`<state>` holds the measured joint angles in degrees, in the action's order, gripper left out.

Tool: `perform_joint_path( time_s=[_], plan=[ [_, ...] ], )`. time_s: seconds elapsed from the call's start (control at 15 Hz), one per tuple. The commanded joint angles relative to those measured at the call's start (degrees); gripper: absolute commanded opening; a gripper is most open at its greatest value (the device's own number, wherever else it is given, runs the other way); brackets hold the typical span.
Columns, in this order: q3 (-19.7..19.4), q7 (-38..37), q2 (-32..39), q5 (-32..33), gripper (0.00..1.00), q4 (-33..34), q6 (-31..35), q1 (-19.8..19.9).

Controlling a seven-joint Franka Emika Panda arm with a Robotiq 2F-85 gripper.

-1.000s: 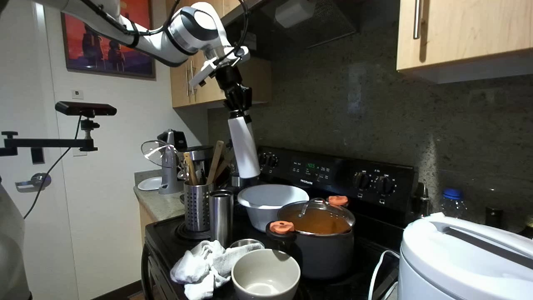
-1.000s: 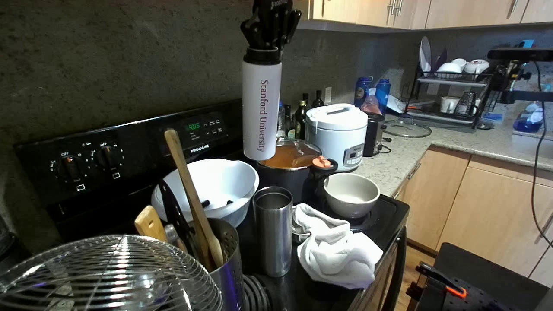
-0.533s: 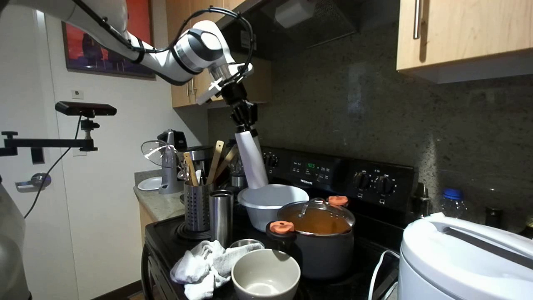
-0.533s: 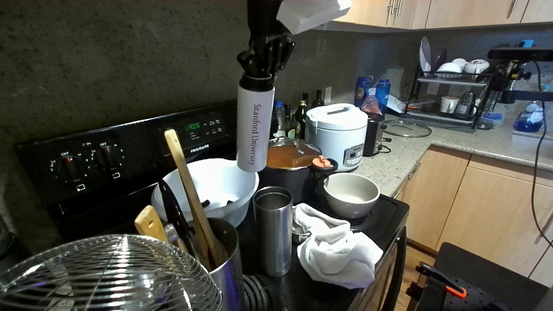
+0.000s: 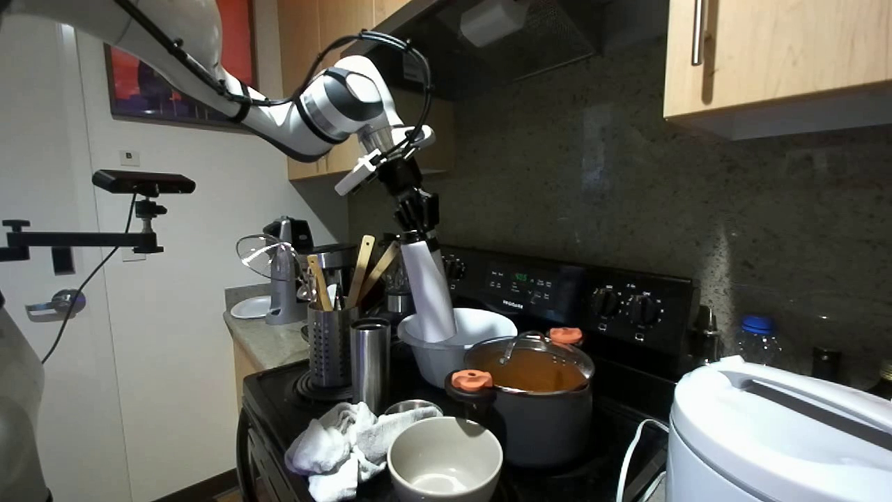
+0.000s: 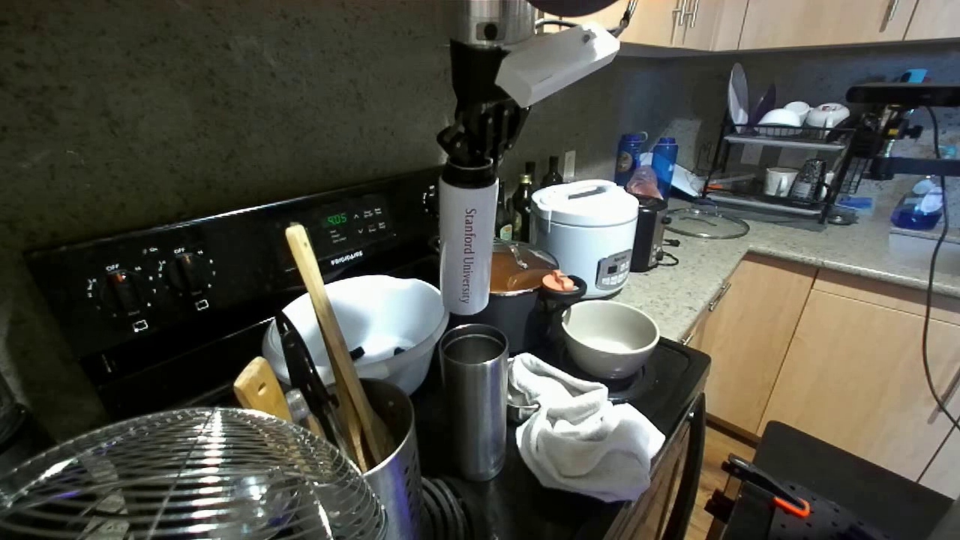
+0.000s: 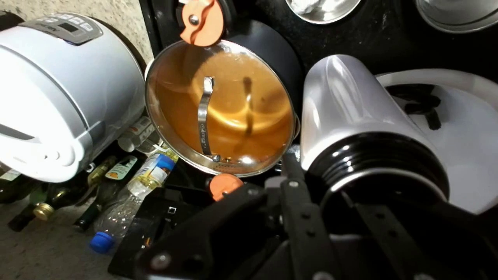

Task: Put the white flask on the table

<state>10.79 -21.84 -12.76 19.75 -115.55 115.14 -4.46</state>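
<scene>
The white flask (image 5: pixel 430 296) is a slim white bottle with a black neck, held in the air. It leans in an exterior view and hangs almost upright in an exterior view (image 6: pixel 466 251), its lettering showing. My gripper (image 5: pixel 419 233) is shut on its rim from above. In the wrist view my gripper (image 7: pixel 319 182) has one finger outside the flask's (image 7: pixel 346 97) black neck and one inside its open mouth. The flask's bottom is above the table, the black cooktop (image 6: pixel 525 514), near the white bowl (image 5: pixel 446 348) and the lidded pot (image 5: pixel 540 425).
A steel tumbler (image 6: pixel 474 412) and a utensil holder (image 5: pixel 329 348) stand nearby. A white cloth (image 6: pixel 592 442) and a beige bowl (image 6: pixel 611 341) lie toward the front edge. A rice cooker (image 6: pixel 585 232) stands beyond the pot. The control panel (image 5: pixel 543 286) rises behind.
My gripper has come down with the flask in its grip. The flask has dropped lower, its bottom now in front of the white bowl in an exterior view. The other things have not moved.
</scene>
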Motion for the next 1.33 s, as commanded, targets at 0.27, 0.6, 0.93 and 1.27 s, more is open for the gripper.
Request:
perform_joint_path(
  time_s=[0.27,0.6,0.93,1.27],
  plan=[
    [-0.44,-1.52,-1.48,0.13,0.07,-5.18,0.81,0.50],
    [-1.04,-1.73,-1.70,-1.26,0.07,-9.19,3.17,0.41],
    [-1.26,-5.85,-1.70,-1.37,0.07,-13.97,12.63,0.76],
    [-1.08,-8.28,-1.11,-1.14,0.07,-17.22,17.75,1.23]
  ],
)
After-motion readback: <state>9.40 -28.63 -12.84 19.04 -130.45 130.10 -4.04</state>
